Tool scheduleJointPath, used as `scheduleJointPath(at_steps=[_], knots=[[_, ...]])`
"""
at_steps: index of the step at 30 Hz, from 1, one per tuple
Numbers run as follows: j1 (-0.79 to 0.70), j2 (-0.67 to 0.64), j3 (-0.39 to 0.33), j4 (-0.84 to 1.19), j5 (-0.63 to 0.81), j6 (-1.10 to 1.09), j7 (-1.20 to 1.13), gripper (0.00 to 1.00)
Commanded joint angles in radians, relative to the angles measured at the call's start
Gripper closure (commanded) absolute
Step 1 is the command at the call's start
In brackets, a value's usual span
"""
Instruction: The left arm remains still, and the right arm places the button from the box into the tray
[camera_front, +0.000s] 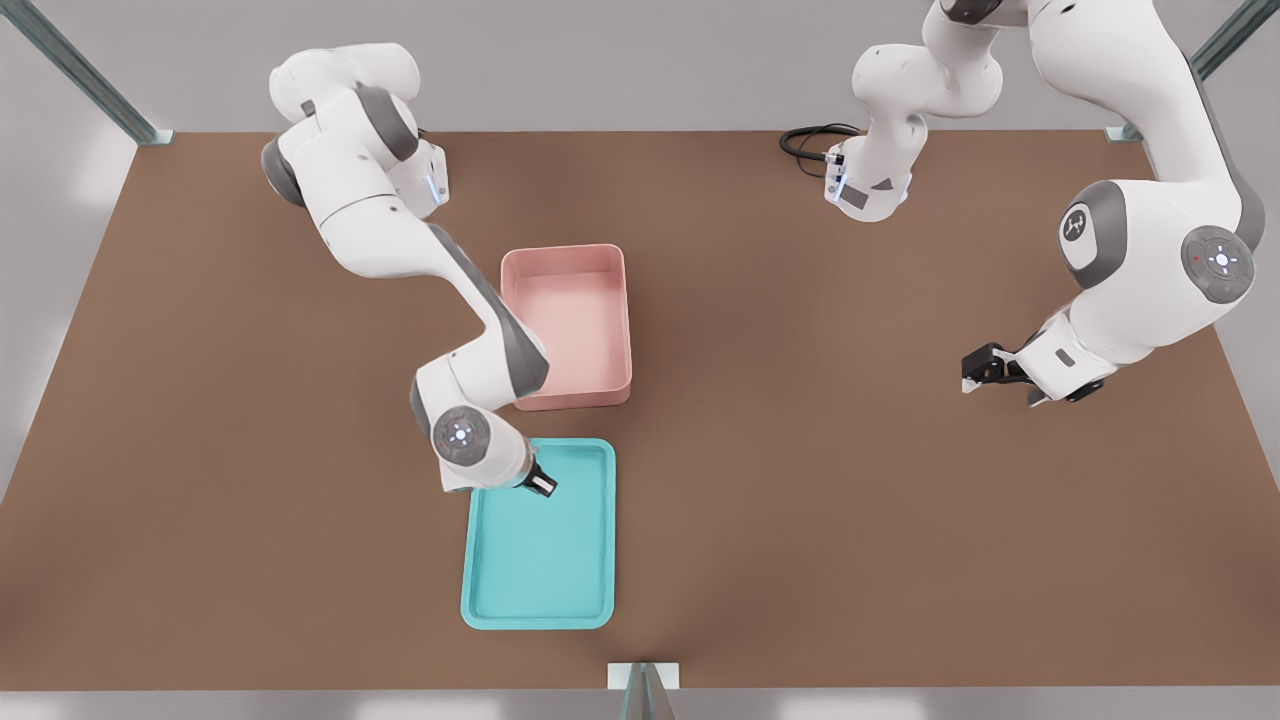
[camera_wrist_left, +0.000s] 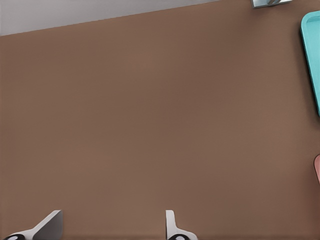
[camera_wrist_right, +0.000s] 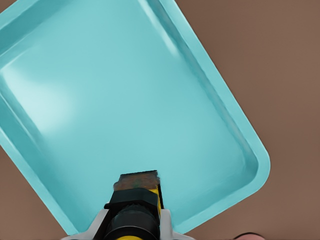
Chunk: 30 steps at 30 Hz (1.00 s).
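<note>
The right arm (camera_front: 470, 300) reaches down from the far side, elbow bent, its gripper (camera_front: 541, 484) poised above the far end of the tray (camera_front: 540, 580), fingers clamped on the button (camera_wrist_right: 136, 210), a dark blocky body showing yellow. Behind it stands the box (camera_front: 570, 320), pink and tall-walled.

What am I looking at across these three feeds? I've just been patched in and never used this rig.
Two white robot arms stand at a brown table. The front view looks down on everything. The right arm works: its gripper hangs over the turquoise tray, near the end closest to the empty pink box. The right wrist view rides that arm: there the gripper is shut on the button, dark with yellow, above the tray. The left wrist view belongs to the parked arm and shows mostly bare table.
</note>
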<state>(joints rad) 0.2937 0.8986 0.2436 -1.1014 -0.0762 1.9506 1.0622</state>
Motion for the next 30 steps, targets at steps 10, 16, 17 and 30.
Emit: scheduleJointPath(at_steps=[10, 16, 17, 30], knots=[[0.021, 0.057, -0.026, 0.023, -0.007, 0.11, 0.028, 0.0], [-0.142, -0.36, -0.148, -0.02, 0.107, -0.479, -0.836, 0.0], [-0.139, -0.478, -0.26, -0.142, 0.107, -0.483, -1.095, 0.0], [-0.162, -0.741, -0.334, -0.575, 0.093, -0.294, -1.116, 0.0]])
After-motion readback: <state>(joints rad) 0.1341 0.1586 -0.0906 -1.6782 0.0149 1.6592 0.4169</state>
